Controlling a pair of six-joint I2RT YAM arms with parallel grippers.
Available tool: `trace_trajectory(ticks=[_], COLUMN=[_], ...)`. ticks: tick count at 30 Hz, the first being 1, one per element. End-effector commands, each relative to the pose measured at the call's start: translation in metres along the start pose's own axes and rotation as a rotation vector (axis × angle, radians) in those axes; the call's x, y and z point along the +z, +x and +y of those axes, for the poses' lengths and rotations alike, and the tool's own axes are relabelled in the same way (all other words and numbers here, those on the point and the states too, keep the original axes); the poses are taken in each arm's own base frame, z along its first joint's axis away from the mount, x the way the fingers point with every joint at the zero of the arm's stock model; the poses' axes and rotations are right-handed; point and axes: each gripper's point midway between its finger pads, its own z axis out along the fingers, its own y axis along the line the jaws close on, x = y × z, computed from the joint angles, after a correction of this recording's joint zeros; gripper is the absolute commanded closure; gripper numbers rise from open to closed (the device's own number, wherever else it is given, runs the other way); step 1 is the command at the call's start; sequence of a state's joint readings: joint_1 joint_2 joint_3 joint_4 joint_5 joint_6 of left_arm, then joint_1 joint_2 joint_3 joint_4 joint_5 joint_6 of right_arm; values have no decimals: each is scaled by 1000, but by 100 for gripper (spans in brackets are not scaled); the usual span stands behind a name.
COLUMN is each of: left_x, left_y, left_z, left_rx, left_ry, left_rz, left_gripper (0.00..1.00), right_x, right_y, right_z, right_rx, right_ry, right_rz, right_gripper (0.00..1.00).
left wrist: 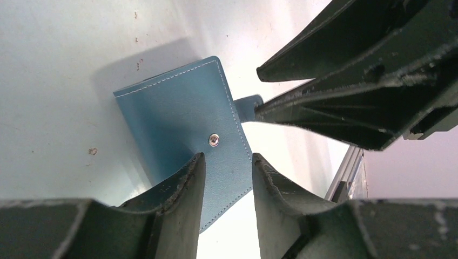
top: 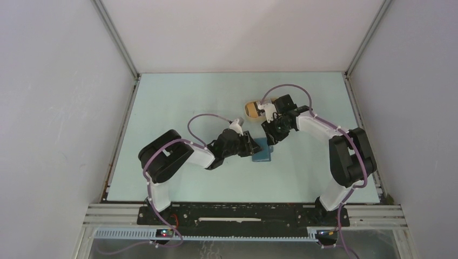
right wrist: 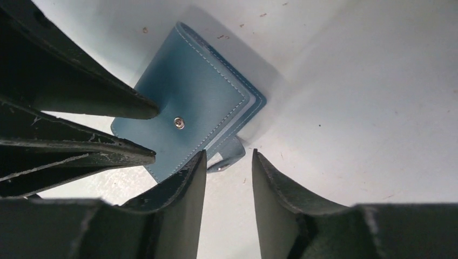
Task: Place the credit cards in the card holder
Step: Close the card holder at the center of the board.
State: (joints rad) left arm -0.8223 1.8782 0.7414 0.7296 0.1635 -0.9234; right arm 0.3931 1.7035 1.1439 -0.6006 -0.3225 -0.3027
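The teal-blue card holder (top: 263, 151) lies folded shut on the table between both grippers. In the left wrist view the holder (left wrist: 178, 118) shows its snap stud (left wrist: 214, 140), with the tab (left wrist: 248, 106) sticking out past the far edge. My left gripper (left wrist: 227, 159) is open just above the holder's near edge, nothing between the jaws. In the right wrist view the holder (right wrist: 194, 105) shows lighter layers at its open edge, and the unfastened tab (right wrist: 228, 156) lies by my open right gripper (right wrist: 227, 154). No loose credit cards are in either wrist view.
A tan oval tray (top: 251, 109) sits behind the right gripper, partly hidden by the arm. The two grippers (top: 251, 144) (top: 270, 135) are close together over the holder. Enclosure walls ring the pale table (top: 178, 97).
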Motion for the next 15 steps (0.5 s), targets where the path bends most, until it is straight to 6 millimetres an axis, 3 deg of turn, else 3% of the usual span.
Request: trace_trajectory(ticks=[1, 9, 15], left_x=[4, 2, -2], left_y=[-6, -6, -9], left_z=[-4, -7, -11], left_rx=[30, 31, 48], left_ry=[12, 26, 39], left_rz=[-1, -1, -19], left_gripper=[57, 57, 57], right_x=[-15, -15, -19], right_y=[-16, -11, -7], right_z=[-4, 0, 0], right_rx=[-6, 0, 1], right_ry=[50, 37, 50], right_rz=[-62, -45, -43], right_gripper=[58, 70, 71])
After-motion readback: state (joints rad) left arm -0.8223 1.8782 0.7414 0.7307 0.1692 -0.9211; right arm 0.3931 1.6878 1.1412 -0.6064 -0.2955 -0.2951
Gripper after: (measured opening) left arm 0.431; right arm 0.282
